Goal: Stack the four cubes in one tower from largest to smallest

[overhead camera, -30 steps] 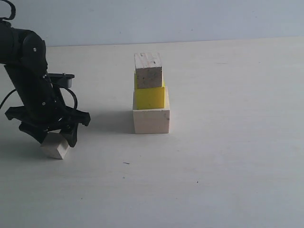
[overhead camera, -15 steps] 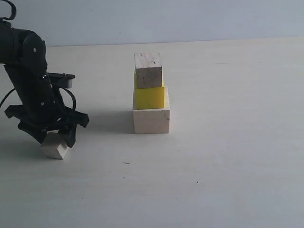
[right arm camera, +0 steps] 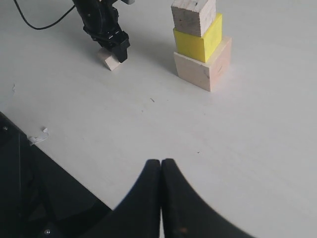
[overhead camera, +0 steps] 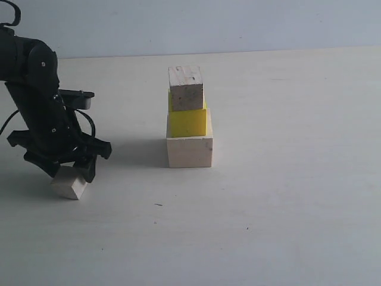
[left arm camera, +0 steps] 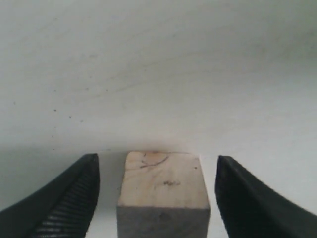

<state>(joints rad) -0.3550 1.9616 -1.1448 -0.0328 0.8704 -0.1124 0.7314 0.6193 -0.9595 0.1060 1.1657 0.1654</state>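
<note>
My left fingers (left arm camera: pixel 64 208) stand wide open around the small cube (left arm camera: pixel 163 191), one on each side, and neither pad touches it. I hold nothing. The cube rests on the worktop (overhead camera: pixel 286 208), well apart from the tower (overhead camera: pixel 189 119), which so far has the large cube (overhead camera: pixel 189 152), the yellow cube (overhead camera: pixel 187 123) and the medium cube (overhead camera: pixel 186 89). My right fingers (right arm camera: pixel 148 198) are pressed shut on nothing, hanging well away from the blocks.

The likely trouble is an uneven squeeze. The gaps on the two sides do not look quite equal, so one pad may meet the wood first and push or twist the cube before the other arrives. A skewed grip would then spoil the placement, since the medium cube offers only a small top face. A bump there could also shift the three cubes already stacked.

The left wrist view shows those gaps and the cube's top face, which the exterior view partly hides behind my arm. The exterior view shows the tower and how low I sit over the worktop. The right wrist view also shows the stacked cubes from above, each set a little off the one below.
</note>
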